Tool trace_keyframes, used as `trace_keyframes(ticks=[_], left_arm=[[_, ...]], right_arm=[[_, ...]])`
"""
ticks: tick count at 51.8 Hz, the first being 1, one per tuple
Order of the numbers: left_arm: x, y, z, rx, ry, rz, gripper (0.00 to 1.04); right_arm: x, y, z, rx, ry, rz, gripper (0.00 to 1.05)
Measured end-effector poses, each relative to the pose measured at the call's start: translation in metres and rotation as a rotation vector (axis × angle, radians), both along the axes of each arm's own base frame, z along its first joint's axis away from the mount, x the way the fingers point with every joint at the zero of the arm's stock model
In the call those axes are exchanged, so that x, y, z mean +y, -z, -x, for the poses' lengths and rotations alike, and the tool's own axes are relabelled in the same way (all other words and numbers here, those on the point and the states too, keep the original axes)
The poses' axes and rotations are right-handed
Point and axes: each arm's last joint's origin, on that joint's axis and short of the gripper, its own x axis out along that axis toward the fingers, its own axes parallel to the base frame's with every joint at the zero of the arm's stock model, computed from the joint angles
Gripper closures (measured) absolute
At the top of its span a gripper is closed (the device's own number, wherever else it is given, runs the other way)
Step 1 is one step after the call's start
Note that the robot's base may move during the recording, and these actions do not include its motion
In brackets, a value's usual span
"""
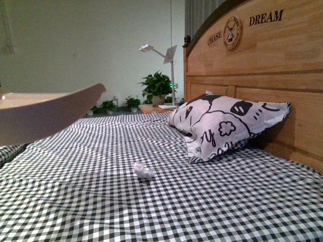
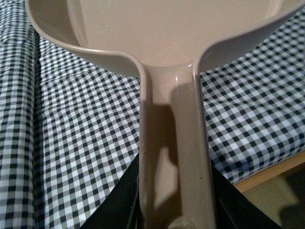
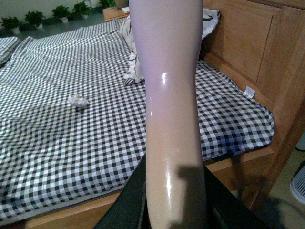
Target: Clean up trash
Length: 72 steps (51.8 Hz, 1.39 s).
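Checked black-and-white sheet (image 1: 227, 201) covers a bed with a wooden headboard (image 1: 262, 55), and potted plants (image 1: 157, 85) stand in the background. The paper wad (image 1: 144, 171) lies alone on the sheet, near the printed pillow (image 1: 222, 123) but not touching it. The pinkish-beige scoop (image 1: 45, 113) hangs above the bed on the left, well apart from the wad. The left end effector (image 2: 174, 217) is clamped on the scoop's handle. The right end effector (image 3: 174, 210) grips a pale handle (image 3: 169, 95), a dark jaw on either side.
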Motion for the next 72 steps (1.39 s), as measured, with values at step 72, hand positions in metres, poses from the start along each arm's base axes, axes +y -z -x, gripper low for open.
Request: trace_keyframes(ticks=[72], left_arm=[[0.027,0.094,-0.156,0.227,0.299,-0.181,0.78]], right_arm=[[0.0,0.0,0.0,0.0,0.0,0.0,0.85]])
